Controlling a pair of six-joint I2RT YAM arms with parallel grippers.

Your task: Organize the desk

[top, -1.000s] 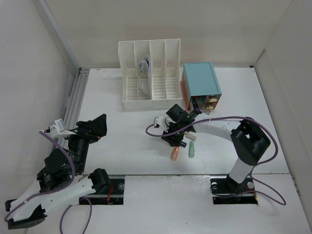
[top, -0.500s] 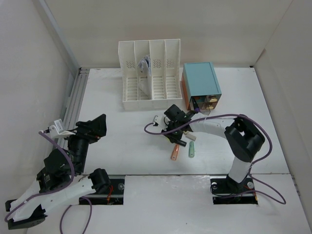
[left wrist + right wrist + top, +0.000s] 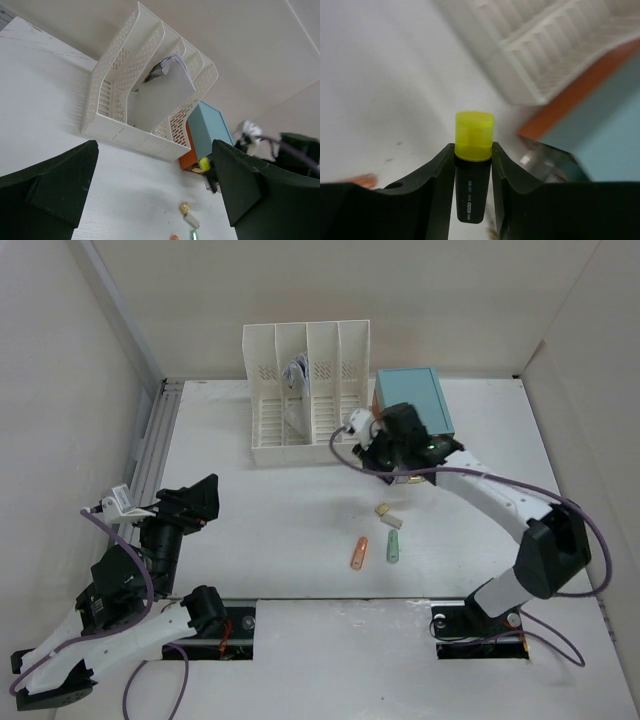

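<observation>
Highlighter (image 3: 474, 150) clamped in right fingers (image 3: 430, 186), arm (image 3: 500, 498) stretched to drawer box (image 3: 412, 400); left fingers (image 3: 50, 185) wide.

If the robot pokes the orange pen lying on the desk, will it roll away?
Probably a little: the orange pen looks rounded and lies flat on the smooth desk, so a sideways poke may roll it. It looks stiff, small, likely light.

White desk (image 3: 260, 530), yellow-capped black highlighter (image 3: 474, 165), teal drawer box (image 3: 415, 400).
</observation>
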